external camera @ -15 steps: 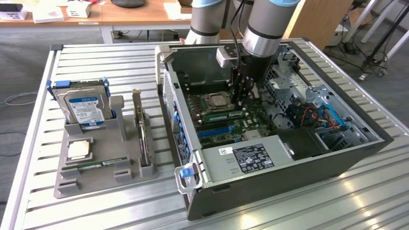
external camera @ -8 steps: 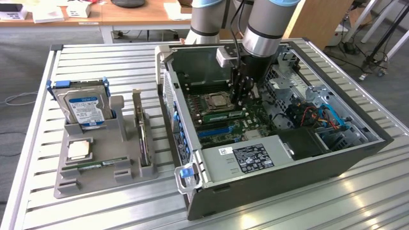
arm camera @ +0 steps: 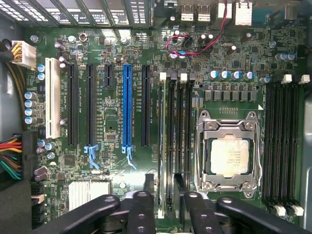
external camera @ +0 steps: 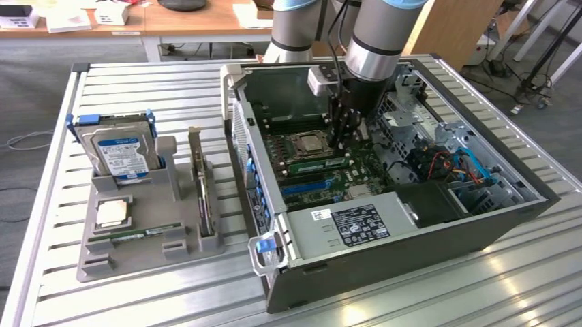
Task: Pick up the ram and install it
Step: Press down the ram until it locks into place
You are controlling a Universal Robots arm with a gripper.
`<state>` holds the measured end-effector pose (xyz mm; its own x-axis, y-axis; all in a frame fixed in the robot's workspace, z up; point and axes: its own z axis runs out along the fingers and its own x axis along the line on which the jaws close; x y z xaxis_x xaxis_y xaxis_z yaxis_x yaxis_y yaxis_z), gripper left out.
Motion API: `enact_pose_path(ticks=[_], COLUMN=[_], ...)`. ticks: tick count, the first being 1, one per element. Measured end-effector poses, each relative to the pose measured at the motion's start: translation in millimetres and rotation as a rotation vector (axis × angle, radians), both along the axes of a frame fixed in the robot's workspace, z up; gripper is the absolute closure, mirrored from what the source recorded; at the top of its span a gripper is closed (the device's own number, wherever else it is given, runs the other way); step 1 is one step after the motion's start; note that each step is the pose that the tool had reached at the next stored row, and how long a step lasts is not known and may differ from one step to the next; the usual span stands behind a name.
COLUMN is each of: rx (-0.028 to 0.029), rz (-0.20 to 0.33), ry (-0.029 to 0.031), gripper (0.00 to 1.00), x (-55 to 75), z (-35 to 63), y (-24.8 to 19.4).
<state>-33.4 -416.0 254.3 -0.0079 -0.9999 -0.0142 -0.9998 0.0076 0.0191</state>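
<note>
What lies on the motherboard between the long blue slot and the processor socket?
In the wrist view: one long black slot beside the blue slot, then a bank of narrow memory slots next to the processor socket.

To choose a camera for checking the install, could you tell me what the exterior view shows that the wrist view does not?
Exterior view: the grey tray with a hard drive beside the computer case, and the arm. Wrist view: the white slot and red wire loop. Both: the open fingers above the motherboard, and the socketed processor.
</note>
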Motion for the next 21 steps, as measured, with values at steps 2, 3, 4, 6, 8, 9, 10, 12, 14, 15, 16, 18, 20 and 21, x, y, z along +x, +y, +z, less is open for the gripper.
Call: enact_pose_path(ticks=[2, 3, 4, 6, 8, 9, 10, 12, 14, 15, 16, 18, 20, 21], rx=[0.0, 0.0, 0.0, 0.0, 0.0, 0.0, 0.0, 0.0, -0.0001, 0.0, 0.0001, -0.0001, 0.0, -0.0001], rz=[0.0, 0.0, 0.0, 0.0, 0.0, 0.0, 0.0, 0.0, 0.0, 0.0, 0.0, 0.0, 0.0, 0.0], ry=[0.0, 0.0, -0.0001, 0.0, -0.0001, 0.0, -0.0001, 0.0, -0.0001, -0.0001, -0.0001, 0.0, -0.0001, 0.0], gripper=[0.83, 0.83, 0.83, 0.89, 0.89, 0.89, 0.89, 0.89, 0.89, 0.89, 0.89, 0.89, 0.89, 0.89], x=[0.0, 0.0, 0.0, 0.0, 0.0, 0.0, 0.0, 0.0, -0.2, -1.6, -3.8, -9.3, -16.2, -19.8], z=[0.0, 0.0, 0.0, 0.0, 0.0, 0.0, 0.0, 0.0, -0.1, -0.2, -0.4, -0.5, -0.6, -0.7], y=[0.0, 0.0, 0.0, 0.0, 0.0, 0.0, 0.0, 0.0, 0.0, 0.0, 0.0, 0.0, 0.0, 0.0])
